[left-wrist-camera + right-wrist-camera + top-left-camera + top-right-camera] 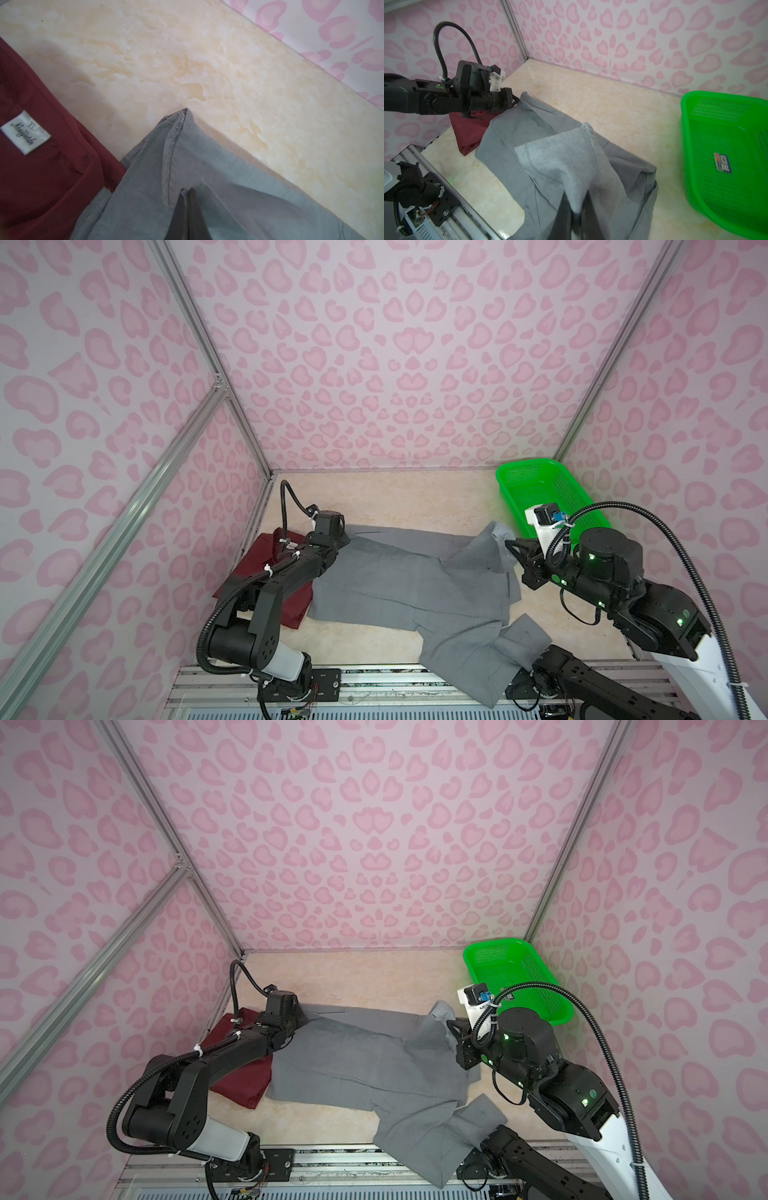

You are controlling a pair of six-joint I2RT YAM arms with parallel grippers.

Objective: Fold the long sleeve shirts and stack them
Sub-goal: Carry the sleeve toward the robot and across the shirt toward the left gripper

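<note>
Across the surface [395,497], the grey shirt [395,585] stretches from left hand [187,192] to right hand [576,204], each clamped on its edge; the maroon shirt [52,187] lies just beside the left hand. Best carry both edges over together, level and taut.

Both top views: camera pair mounted high, tilted down over the whole tabletop [395,497] and the back wall [395,364]; near-identical framing, small sideways offset. Left wrist view: very close, looking along the left end effector [187,190] at a grey shirt [207,166] corner, the maroon shirt [41,176] and bare tabletop. Right wrist view: close behind the right end effector [576,199], facing across the tabletop toward the left arm [436,99]; shares both shirts and the green basket [716,187] with the top views.
</note>
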